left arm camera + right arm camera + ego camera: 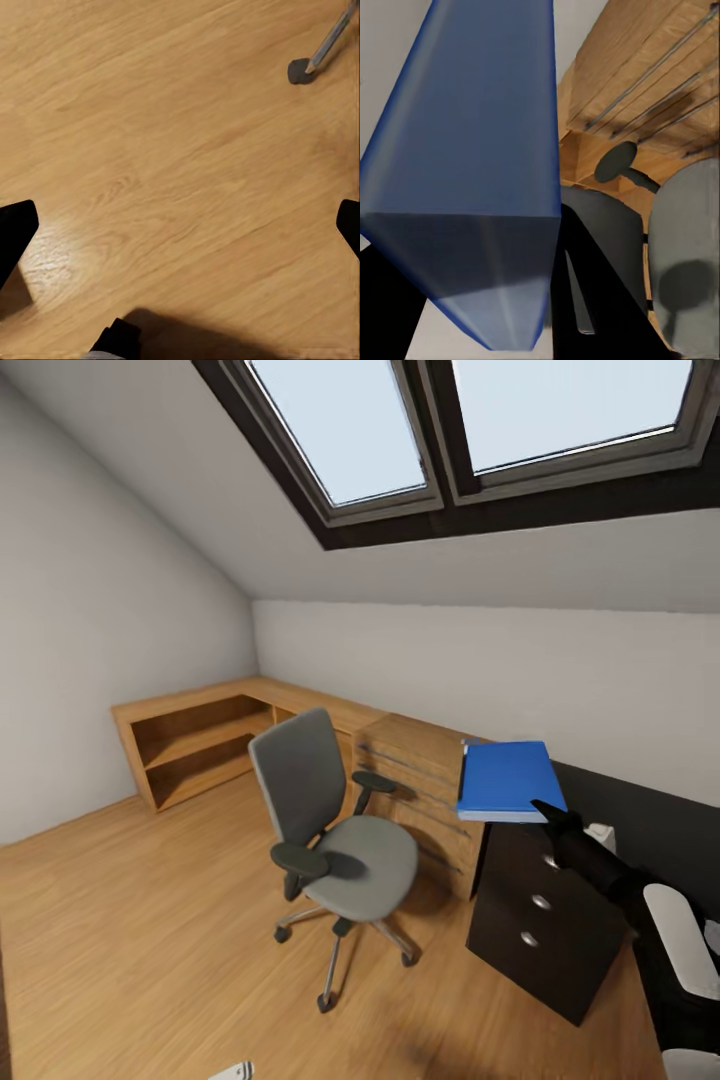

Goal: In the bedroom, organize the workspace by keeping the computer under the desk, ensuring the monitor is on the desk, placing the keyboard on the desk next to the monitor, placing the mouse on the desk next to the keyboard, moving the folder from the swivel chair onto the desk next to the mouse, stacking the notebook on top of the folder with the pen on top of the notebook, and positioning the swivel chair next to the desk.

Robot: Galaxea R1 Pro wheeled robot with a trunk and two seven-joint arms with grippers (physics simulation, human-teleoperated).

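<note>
The blue folder [507, 779] hangs in the air above the front corner of a dark drawer unit [540, 920], lying nearly flat. My right gripper [547, 812] is shut on the folder's near edge. In the right wrist view the folder [472, 150] fills the space between the black fingers [600, 300]. The grey swivel chair [335, 830] stands on the floor to the folder's left, its seat bare. My left gripper [180, 225] is open over bare wooden floor, with a chair caster [300, 71] ahead of it. Computer, monitor, keyboard, mouse, notebook and pen are out of view.
A wooden drawer cabinet [420, 780] stands behind the chair, joined to a low wooden shelf unit [195, 745] in the far corner. A dark surface [640, 810] runs along the right wall. The sloped ceiling has skylights [470, 420]. Open floor lies to the left.
</note>
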